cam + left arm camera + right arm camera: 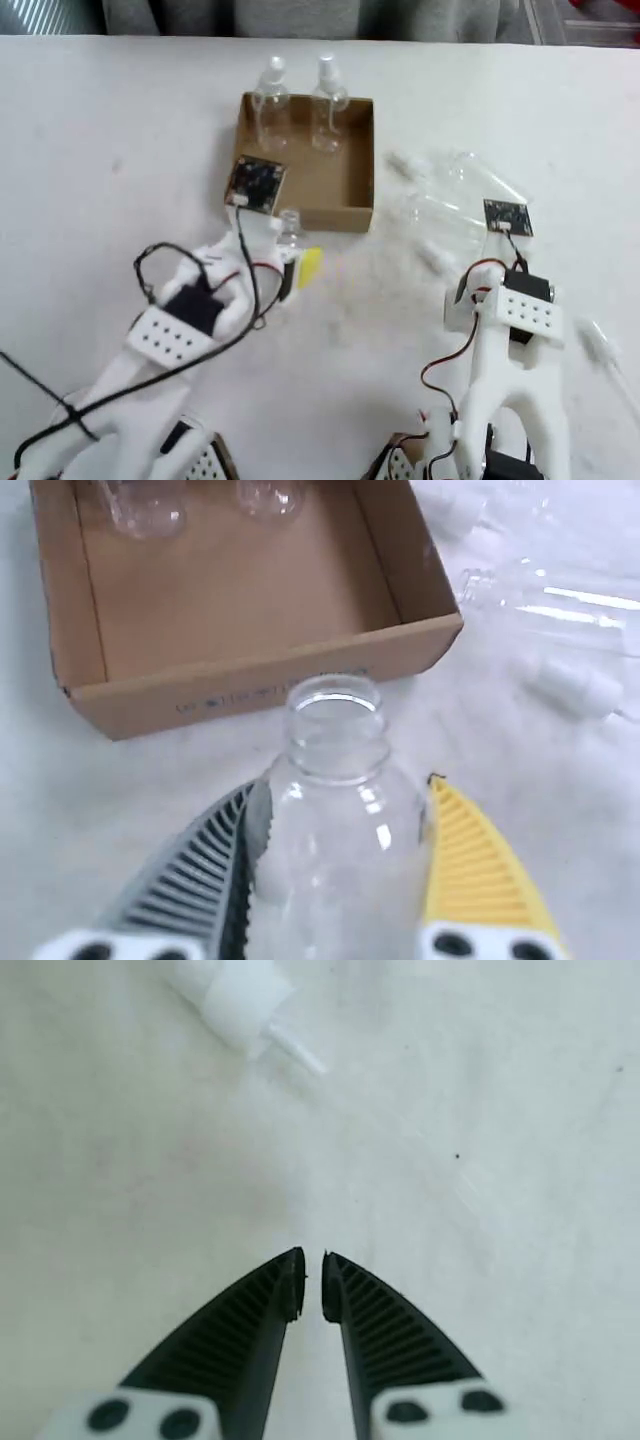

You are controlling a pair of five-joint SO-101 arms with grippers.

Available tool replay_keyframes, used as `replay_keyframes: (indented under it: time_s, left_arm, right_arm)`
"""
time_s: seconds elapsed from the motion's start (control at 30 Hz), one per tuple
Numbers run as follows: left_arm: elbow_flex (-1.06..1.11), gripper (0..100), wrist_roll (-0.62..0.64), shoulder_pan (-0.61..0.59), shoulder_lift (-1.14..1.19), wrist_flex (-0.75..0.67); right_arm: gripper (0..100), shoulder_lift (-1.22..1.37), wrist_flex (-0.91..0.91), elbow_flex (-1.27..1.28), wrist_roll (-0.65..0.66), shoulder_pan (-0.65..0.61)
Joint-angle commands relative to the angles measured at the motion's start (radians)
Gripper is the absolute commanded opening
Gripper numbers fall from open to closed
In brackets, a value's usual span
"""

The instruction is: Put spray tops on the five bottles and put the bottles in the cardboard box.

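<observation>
My left gripper [345, 790] is shut on a clear bottle [335, 820] with an open neck and no top, held upright between the grey and yellow fingers. The bottle [289, 230] stands just outside the near wall of the cardboard box [350, 215]. Two capped bottles [272, 100] [329, 100] stand along the box's far wall. My right gripper [312, 1285] hovers low over bare table, shut with nothing in it. A white spray top [240, 995] lies ahead of it. More clear bottles [460, 190] lie on their sides right of the box.
Loose spray tops lie on the table right of the box [400, 162] [435, 255] and near the right edge [600, 340]. One lying bottle [560, 600] and a spray top [575, 685] are near the box's corner. The box floor [230, 590] is mostly bare.
</observation>
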Motion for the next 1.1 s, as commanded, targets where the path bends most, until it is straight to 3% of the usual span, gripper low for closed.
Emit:
replay_keyframes:
  time_s: [0.0, 0.17, 0.3, 0.67, 0.77, 0.87, 1.07]
  left_arm:
    - [0.052, 5, -0.009, -0.027, -0.131, -0.095]
    - [0.176, 6, -0.009, -0.056, -0.222, -0.249]
    - [0.261, 6, -0.011, -0.053, -0.266, -0.341]
    - [0.284, 6, -0.017, -0.054, -0.3, -0.348]
    - [0.285, 6, -0.117, -0.053, -0.302, -0.348]
    - [0.307, 6, -0.173, -0.047, -0.305, -0.364]
    - [0.353, 6, -0.178, -0.047, -0.305, -0.442]
  right_arm:
    - [1.6, -0.025, -0.028, -0.054, 0.012, 0.031]
    - [1.8, -0.024, 0.008, -0.218, 0.038, 0.17]
    - [1.9, -0.015, 0.111, -0.365, 0.299, 0.275]
    - [1.9, 0.154, 0.134, -0.563, 0.674, 0.478]
    - [7.4, 0.291, 0.14, -0.634, 0.74, 0.512]
    - [12.1, 0.417, 0.203, -0.746, 0.809, 0.552]
    - [11.4, 0.604, 0.341, -0.959, 0.957, 0.619]
